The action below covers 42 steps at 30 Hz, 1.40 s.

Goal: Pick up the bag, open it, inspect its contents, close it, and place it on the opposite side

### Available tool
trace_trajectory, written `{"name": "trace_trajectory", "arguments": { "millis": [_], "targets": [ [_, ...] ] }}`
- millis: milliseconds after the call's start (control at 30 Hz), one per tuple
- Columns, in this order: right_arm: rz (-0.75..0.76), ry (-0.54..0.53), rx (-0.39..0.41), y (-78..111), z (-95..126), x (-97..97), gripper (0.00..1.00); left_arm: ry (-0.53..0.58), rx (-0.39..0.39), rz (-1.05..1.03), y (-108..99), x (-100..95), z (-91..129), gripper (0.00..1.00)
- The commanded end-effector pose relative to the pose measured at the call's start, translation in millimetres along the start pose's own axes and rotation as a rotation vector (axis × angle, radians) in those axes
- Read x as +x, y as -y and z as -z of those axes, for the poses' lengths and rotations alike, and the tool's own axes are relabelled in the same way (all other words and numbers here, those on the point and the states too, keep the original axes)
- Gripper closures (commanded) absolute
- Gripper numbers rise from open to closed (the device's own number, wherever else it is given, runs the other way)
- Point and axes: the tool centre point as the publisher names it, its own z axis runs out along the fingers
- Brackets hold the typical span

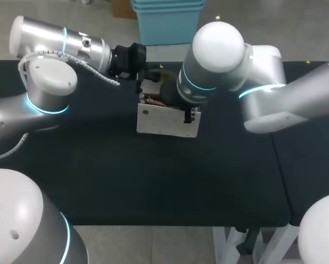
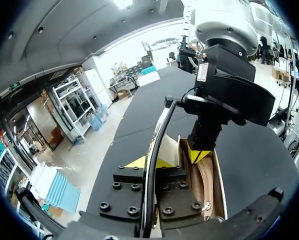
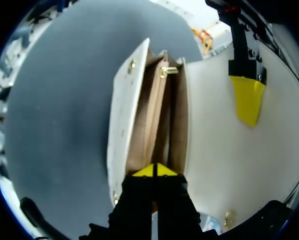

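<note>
The white bag (image 1: 164, 124) stands on the black table with its flap (image 3: 214, 140) swung back and its tan compartments (image 3: 154, 115) showing. My left gripper (image 1: 140, 82) comes in from the left at the rear of the bag. It is shut on the flap, which runs edge-on between its yellow tips (image 2: 150, 162); one left fingertip (image 3: 247, 100) lies flat on the flap's white face. My right gripper (image 3: 154, 170) reaches down into the mouth of the bag (image 2: 207, 185), shut on a thin tan divider. Its arm hides the bag's right end in the head view, near the right gripper (image 1: 189, 113).
The black table (image 1: 153, 181) spreads wide in front of the bag and to its left. A seam (image 1: 277, 159) to a second black tabletop runs at the right. My two arms crowd the space just behind and above the bag.
</note>
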Motion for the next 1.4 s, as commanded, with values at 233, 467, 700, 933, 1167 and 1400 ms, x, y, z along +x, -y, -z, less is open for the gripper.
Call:
{"name": "trace_trajectory", "arguments": {
  "millis": [233,467,700,933,1167,1400],
  "targets": [
    [-0.016,0.010,0.011,-8.1,-10,-0.1,1.00,-0.026,0.033,0.002,10,6.6,-4,1.00],
    [-0.035,-0.004,0.011,-7.4,-19,-11.2,1.00,-0.053,0.041,0.011,8,10.1,-3,1.00],
    [-0.030,-0.034,0.028,-4.7,-28,-16.0,1.00,-0.062,0.049,0.011,8,10.4,-1,1.00],
    [-0.045,-0.036,0.037,-0.2,-30,-11.0,1.00,-0.053,0.045,0.008,4,8.3,-1,1.00],
    [-0.051,-0.022,0.034,0.2,-26,-7.9,1.00,-0.060,0.048,0.027,0,6.0,-3,1.00],
    [-0.044,-0.077,0.029,-0.5,-32,-3.6,0.77,-0.052,0.061,0.006,-1,5.6,-2,1.00]
  ]
}}
